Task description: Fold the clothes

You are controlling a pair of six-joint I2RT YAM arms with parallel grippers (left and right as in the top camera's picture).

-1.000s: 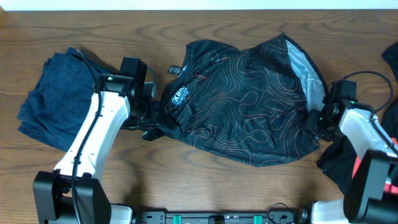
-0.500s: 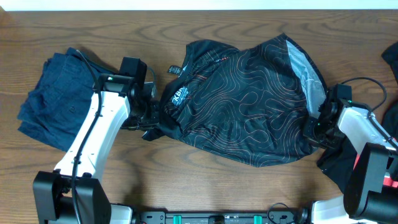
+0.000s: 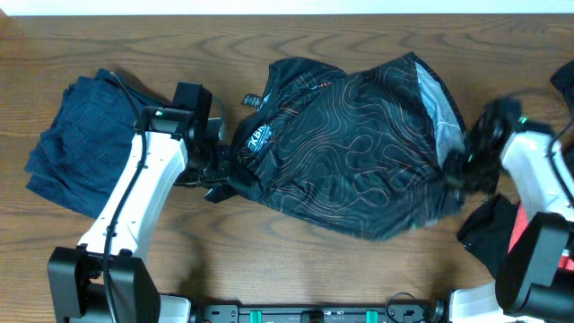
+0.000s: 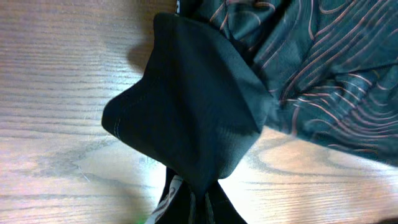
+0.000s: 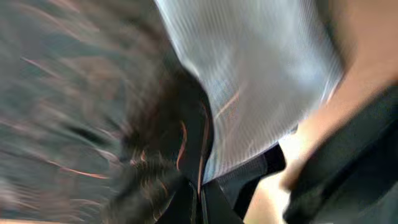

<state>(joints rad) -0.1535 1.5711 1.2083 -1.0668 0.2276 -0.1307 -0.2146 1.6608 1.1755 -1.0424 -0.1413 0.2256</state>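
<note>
While both claws are clenched on the jersey point(image 3: 350, 148), it lies spread and rumpled across the middle of the table point(image 3: 296, 269). It is black with thin orange-white contour lines and has a white logo near its left end.

My left claw point(image 3: 222, 182) grips that left end at the near edge. On the left wrist camera, a plain black flap point(image 4: 186, 112) gathers into a tight pinch at the bottom of the view. It tents up off the wood, with the patterned cloth lying just beyond it.

My right claw point(image 3: 459, 170) has the jersey's right end. There the hem is turned over, showing a pale mesh lining point(image 5: 249, 81). The right wrist camera is badly smeared, but I can make out dark cloth and the edge of that lining drawn together into the closed jaws at the bottom. On the overhead view the right arm is blurred too.

A navy garment point(image 3: 76, 135) lies bunched at the table's left side, beside the left arm and apart from the jersey. At the right edge, under the right arm, sits a dark heap point(image 3: 484, 235) with a red patch point(image 3: 518, 235) showing. I cannot tell whether the heap touches the jersey.
</note>
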